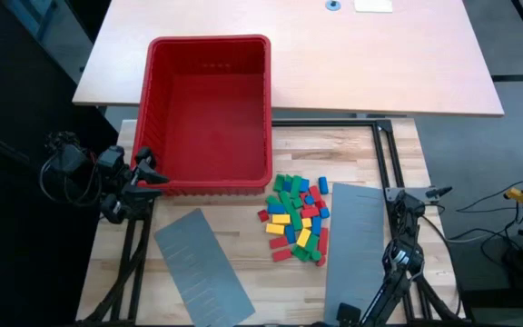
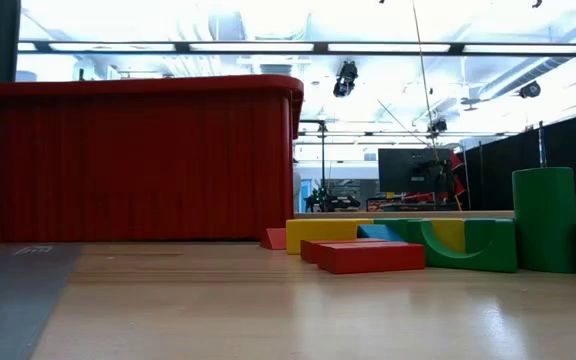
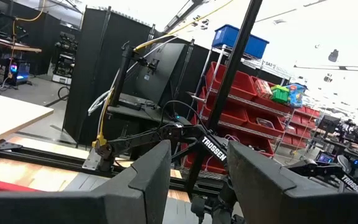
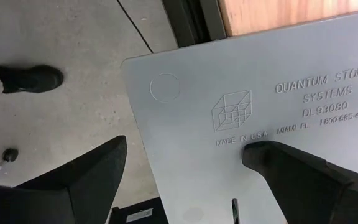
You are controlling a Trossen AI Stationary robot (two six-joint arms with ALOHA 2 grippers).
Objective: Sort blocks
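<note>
- Left gripper [image 1: 157, 178] sits parked at the table's left edge, right beside the red bin's [image 1: 209, 186] near-left corner. Fingers [image 3: 148, 180] are spread apart with nothing between them, and its camera looks out across the room, so I'd say it's just waiting.
- One grey panel [image 1: 202, 266] lies flat and angled in front of the bin, probably a divider set aside.
- The blocks [image 1: 298, 218] are all heaped in one mixed pile of red, green, blue and yellow, just right of the bin's front corner, between the two panels. Nothing looks sorted yet.
- The second grey panel [image 1: 359, 245] lies just right of the pile.
- Right gripper [image 4: 185, 171] hangs over that panel's near end, fingers wide apart, holding nothing.
</note>
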